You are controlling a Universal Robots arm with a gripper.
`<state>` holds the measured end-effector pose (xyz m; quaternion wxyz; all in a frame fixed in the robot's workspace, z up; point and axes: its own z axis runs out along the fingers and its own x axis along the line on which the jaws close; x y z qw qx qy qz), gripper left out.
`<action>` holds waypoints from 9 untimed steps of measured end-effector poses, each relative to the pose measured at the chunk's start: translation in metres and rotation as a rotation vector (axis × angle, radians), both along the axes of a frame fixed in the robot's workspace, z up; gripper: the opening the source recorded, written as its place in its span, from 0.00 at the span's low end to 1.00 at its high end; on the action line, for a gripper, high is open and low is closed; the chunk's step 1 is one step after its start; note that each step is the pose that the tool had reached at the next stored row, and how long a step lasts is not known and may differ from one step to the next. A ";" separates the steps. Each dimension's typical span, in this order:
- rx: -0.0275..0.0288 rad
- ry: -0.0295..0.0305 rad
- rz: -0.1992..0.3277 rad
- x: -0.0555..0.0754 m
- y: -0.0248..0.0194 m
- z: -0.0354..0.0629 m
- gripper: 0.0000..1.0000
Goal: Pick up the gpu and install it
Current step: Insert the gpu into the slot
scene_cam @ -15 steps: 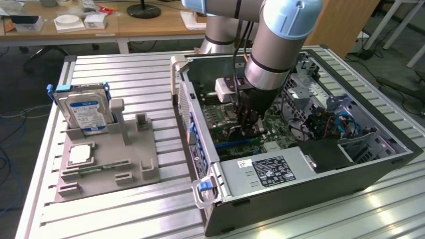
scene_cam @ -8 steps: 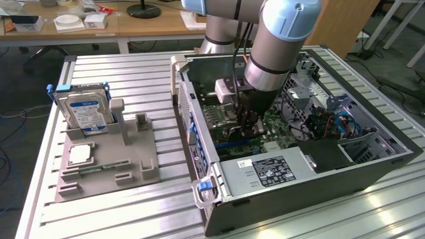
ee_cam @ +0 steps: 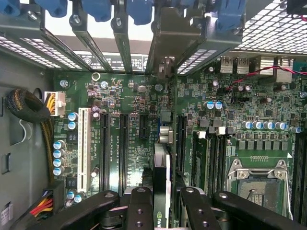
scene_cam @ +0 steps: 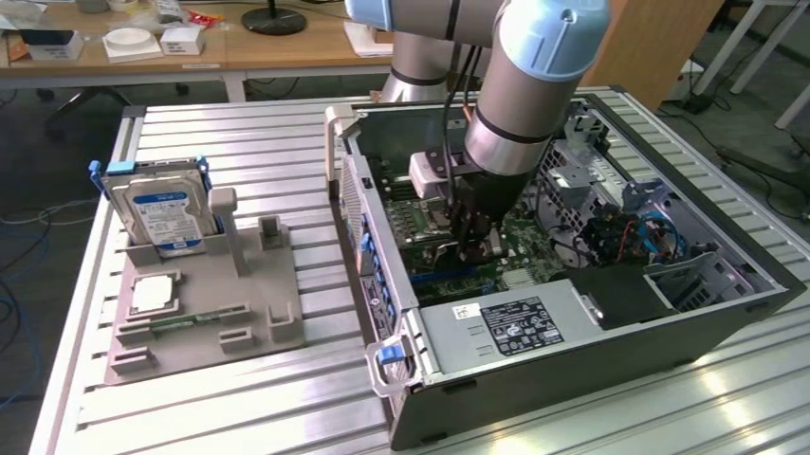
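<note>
Reaching down into the open computer case (scene_cam: 708, 313), the gripper (scene_cam: 471, 248) has its fingers (ee_cam: 139, 211) clamped narrow on the gpu (ee_cam: 161, 172), one on each flat side. From the wrist view you're basically looking along the card edge-on: a slim dark strip running from between the fingers toward the rear slot covers (ee_cam: 120, 43), with its metal bracket (ee_cam: 168, 38) up at that end. It sits right over the motherboard (ee_cam: 129, 96), lined up between the long black expansion slots (ee_cam: 104, 148), but honestly I can't tell if it's actually seated in one or just above it. The case lies on its side on the ribbed metal surface (scene_cam: 253, 417), and inside it you've also got the power supply (scene_cam: 506, 327) with its label facing up and some blue cables (scene_cam: 652, 232) off to the exterior view's right. Well apart, on the exterior view's left, a gray parts holder (scene_cam: 272, 327) carries a hard drive (scene_cam: 162, 213) standing upright, a small square chip (scene_cam: 152, 294) and a narrow memory stick (scene_cam: 190, 318) lying flat.
</note>
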<state>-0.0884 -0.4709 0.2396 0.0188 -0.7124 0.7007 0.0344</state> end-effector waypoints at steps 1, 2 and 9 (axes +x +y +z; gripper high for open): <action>0.0002 -0.0001 0.000 0.000 0.0000 -0.0001 0.27; 0.0002 -0.0001 0.000 0.000 0.0001 -0.0001 0.27; 0.0003 -0.0001 0.000 0.000 0.0000 -0.0001 0.27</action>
